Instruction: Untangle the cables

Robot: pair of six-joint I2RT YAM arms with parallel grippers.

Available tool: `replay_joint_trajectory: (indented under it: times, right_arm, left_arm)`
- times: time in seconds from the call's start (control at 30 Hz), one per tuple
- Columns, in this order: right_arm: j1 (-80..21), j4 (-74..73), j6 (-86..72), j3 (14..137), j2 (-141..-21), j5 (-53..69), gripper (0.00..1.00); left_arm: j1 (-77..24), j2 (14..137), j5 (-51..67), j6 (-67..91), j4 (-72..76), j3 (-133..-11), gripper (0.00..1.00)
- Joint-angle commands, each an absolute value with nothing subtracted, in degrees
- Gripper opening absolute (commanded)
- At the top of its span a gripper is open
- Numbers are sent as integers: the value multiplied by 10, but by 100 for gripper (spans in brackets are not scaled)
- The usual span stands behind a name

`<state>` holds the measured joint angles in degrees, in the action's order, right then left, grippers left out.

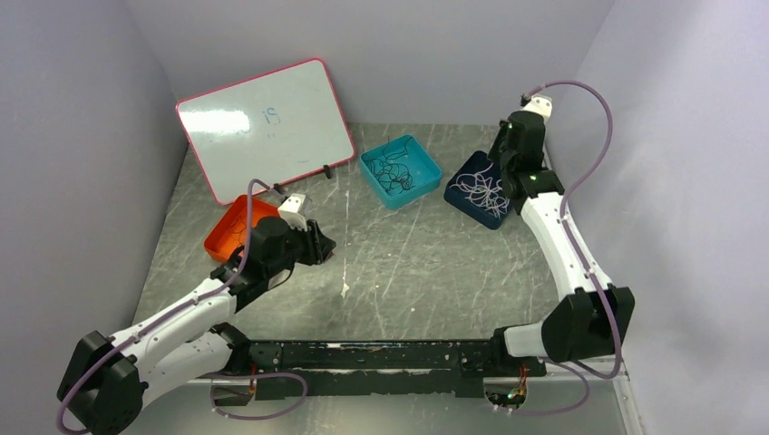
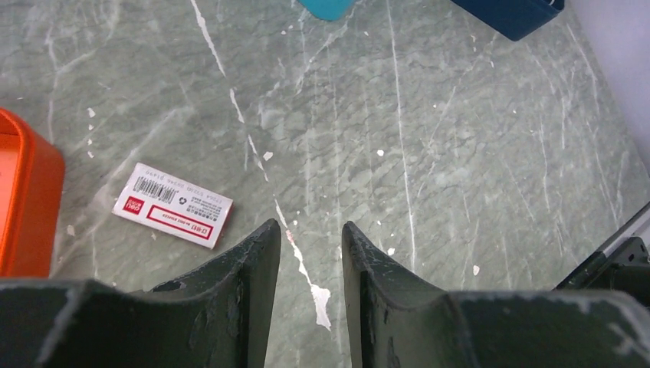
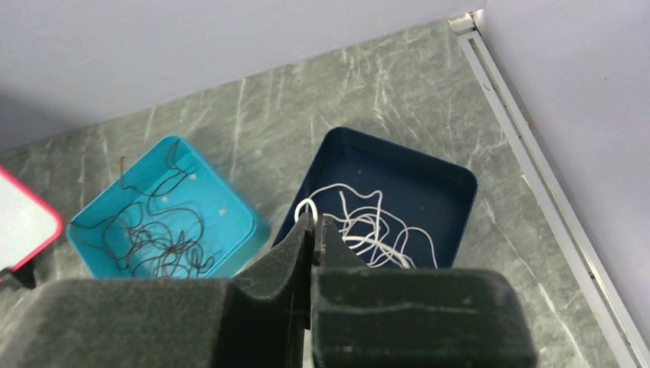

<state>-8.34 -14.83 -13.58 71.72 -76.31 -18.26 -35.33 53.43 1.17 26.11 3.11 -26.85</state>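
The right gripper (image 3: 313, 222), jaws together, hangs over the white cables (image 3: 368, 226) heaped in the dark blue tray (image 3: 452, 184) near the table (image 1: 408, 272)'s far right corner, one loop at its very tips; the left gripper (image 2: 310, 230), jaws apart and empty, is well away.
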Motion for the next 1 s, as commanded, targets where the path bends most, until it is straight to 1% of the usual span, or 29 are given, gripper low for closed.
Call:
replay_joint_trajectory:
  times: [0.0, 0.23, 0.77, 0.97]
  right_arm:
    - [-49, -91, -149, 708, -792, -162, 0]
    - [-13, -67, -156, 707, -831, -138, 0]
    - [22, -53, -151, 722, -878, -103, 0]
    - [31, -43, -148, 736, -914, -85, 0]
  left_arm:
    - [-349, 519, -10, 248, -7, -288, 41]
    - [-349, 523, -6, 251, -11, -293, 42]
    - [-350, 527, -9, 260, -12, -294, 43]
    - [-349, 529, -11, 263, -10, -293, 43]
